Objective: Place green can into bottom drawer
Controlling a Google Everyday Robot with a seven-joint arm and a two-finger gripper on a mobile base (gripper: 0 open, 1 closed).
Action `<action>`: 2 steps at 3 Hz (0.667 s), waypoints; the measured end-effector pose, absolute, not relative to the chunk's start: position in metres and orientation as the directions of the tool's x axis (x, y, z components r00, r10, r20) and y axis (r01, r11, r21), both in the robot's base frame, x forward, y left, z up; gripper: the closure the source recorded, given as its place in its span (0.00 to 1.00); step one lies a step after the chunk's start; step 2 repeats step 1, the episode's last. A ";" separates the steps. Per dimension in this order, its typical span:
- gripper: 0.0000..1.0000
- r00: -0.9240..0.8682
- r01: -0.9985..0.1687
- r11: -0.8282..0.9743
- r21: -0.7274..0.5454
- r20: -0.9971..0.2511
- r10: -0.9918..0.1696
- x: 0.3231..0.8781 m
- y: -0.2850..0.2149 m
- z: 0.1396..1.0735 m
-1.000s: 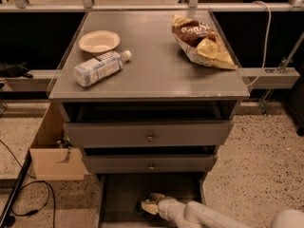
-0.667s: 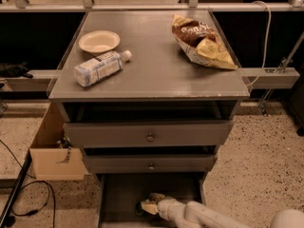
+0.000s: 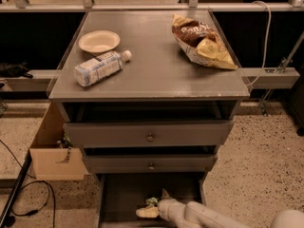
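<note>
The bottom drawer (image 3: 123,194) is pulled open at the foot of the grey cabinet. My gripper (image 3: 153,204) reaches into it from the lower right, low over the drawer floor near its front. A small piece of the green can (image 3: 152,201) shows between the pale fingers (image 3: 145,213), which are open. Most of the can is hidden by the gripper and my white arm (image 3: 204,216).
On the cabinet top (image 3: 156,75) lie a clear plastic bottle (image 3: 99,68), a small paper bowl (image 3: 99,42) and a chip bag (image 3: 202,42). The two upper drawers (image 3: 149,136) stand slightly open. A cardboard box (image 3: 52,151) and cables sit on the floor at the left.
</note>
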State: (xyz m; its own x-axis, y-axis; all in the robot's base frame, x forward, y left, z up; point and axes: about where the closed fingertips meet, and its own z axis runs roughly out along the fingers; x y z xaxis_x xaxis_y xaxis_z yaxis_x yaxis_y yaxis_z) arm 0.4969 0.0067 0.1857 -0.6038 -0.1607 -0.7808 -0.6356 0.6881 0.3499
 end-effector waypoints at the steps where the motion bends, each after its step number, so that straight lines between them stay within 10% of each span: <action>1: 0.00 -0.604 -0.636 0.688 0.350 -0.781 -0.161 0.497 0.007 0.186; 2: 0.00 -0.604 -0.636 0.688 0.350 -0.781 -0.161 0.497 0.007 0.186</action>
